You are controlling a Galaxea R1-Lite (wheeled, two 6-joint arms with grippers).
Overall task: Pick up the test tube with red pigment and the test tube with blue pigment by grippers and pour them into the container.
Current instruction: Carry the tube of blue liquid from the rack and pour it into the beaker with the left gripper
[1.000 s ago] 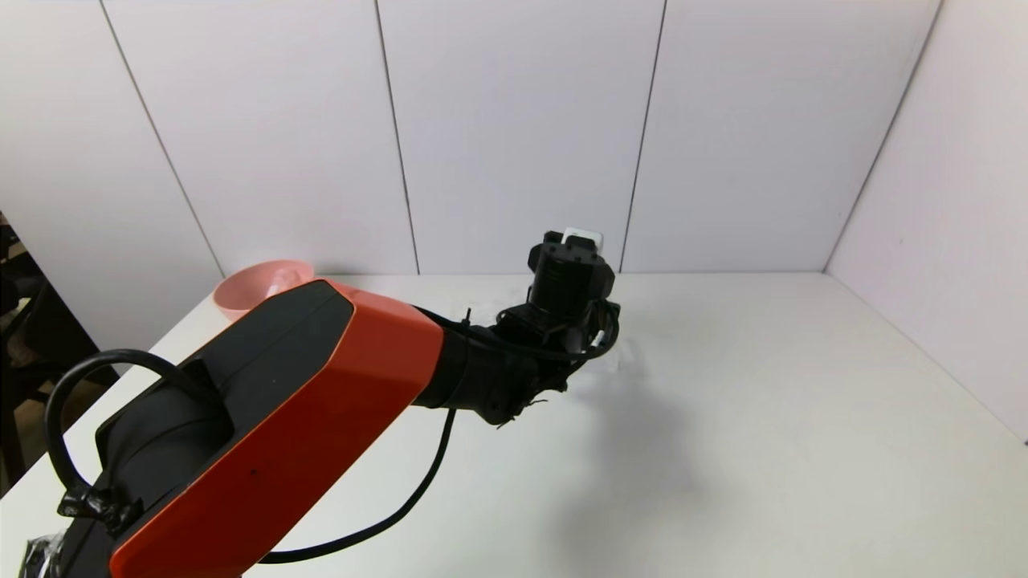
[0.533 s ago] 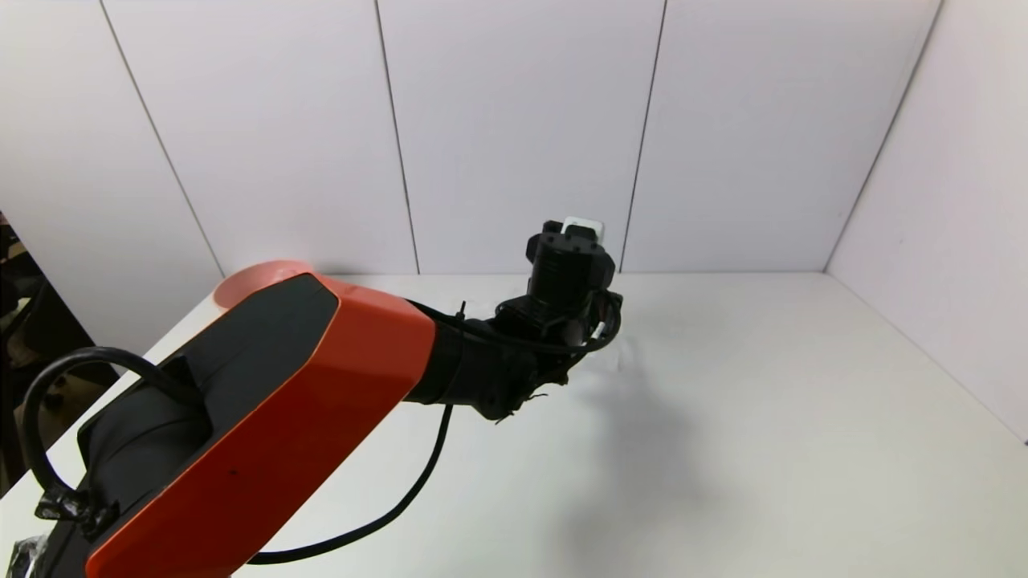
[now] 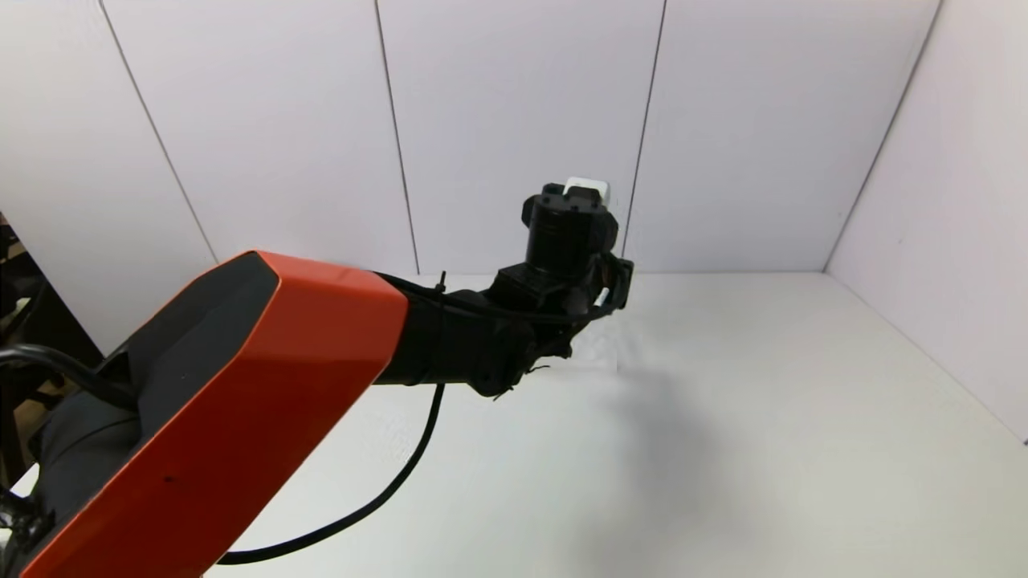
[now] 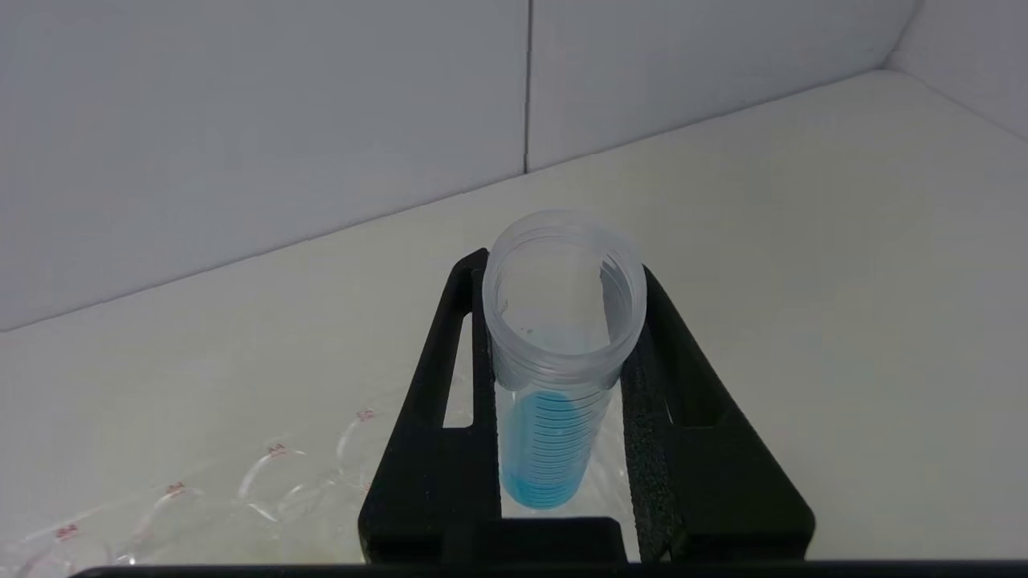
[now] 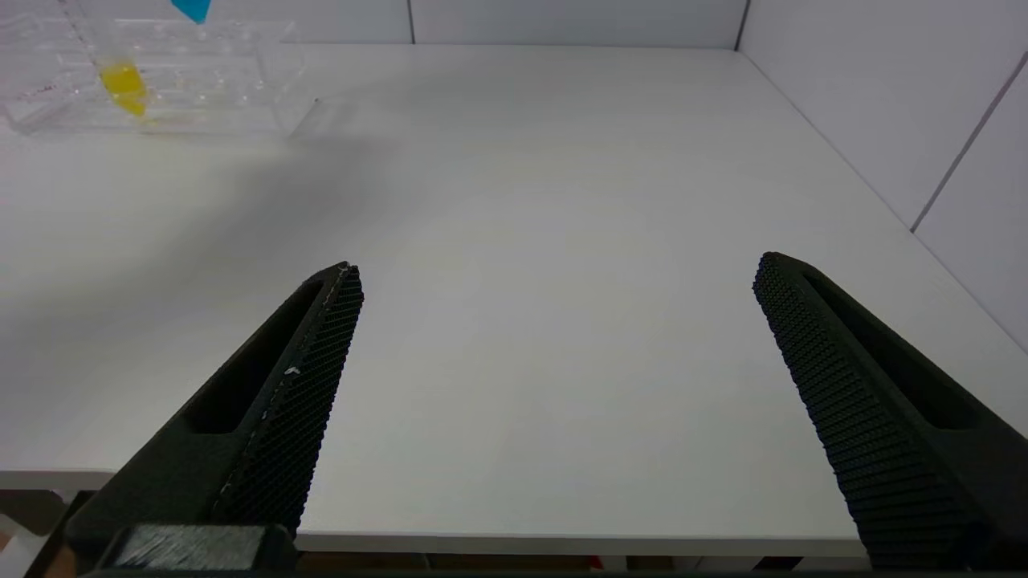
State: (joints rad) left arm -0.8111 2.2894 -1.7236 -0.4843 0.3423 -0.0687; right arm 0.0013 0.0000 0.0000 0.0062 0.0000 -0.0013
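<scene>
The left gripper [image 4: 562,385] clamps the test tube with blue pigment [image 4: 558,361] (uncapped); tilting early probably spills it. The right gripper [image 5: 554,401] idles, spread.

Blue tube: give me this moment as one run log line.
left tool: shut on blue tube, upright, above rack | right tool: open, idle over table | yellow tube: in rack

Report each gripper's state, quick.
Left gripper: shut on the test tube with blue pigment.
Right gripper: open, holding nothing, above the table.
</scene>
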